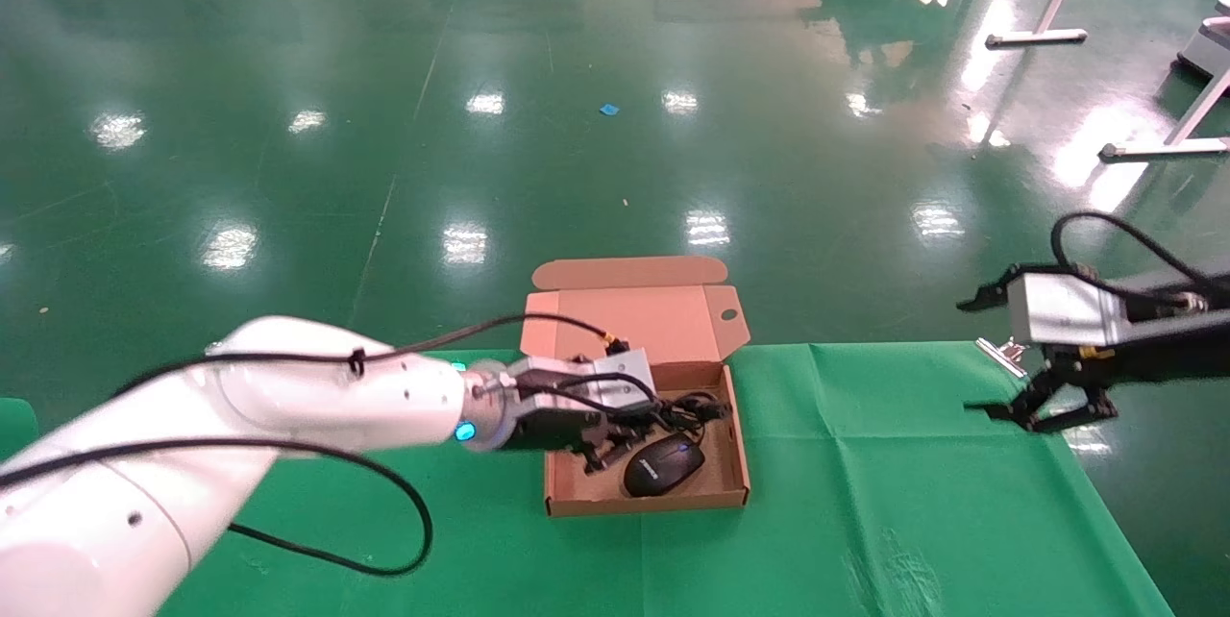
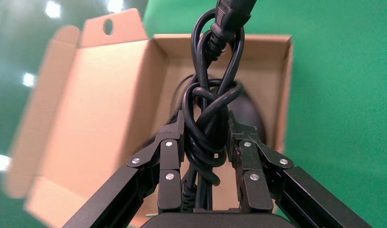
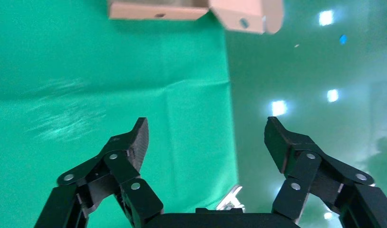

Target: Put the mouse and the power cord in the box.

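The brown cardboard box (image 1: 653,319) lies open on the green table, its lid flap standing up at the back. The black mouse (image 1: 663,465) rests inside it near the front wall. My left gripper (image 1: 607,449) hangs over the box's left half, shut on the bundled black power cord (image 1: 690,408), whose loops hang just above the mouse. In the left wrist view the power cord (image 2: 208,109) is pinched between the pads of my left gripper (image 2: 206,126), with the box (image 2: 101,118) below and the mouse (image 2: 252,114) partly hidden behind it. My right gripper (image 1: 985,353) is open and holds nothing.
The green cloth (image 1: 913,502) covers the table, whose back edge runs just behind the box. A small metal clip (image 1: 999,356) sits at the back right edge under the right gripper (image 3: 206,135). Shiny green floor and table legs (image 1: 1038,36) lie beyond.
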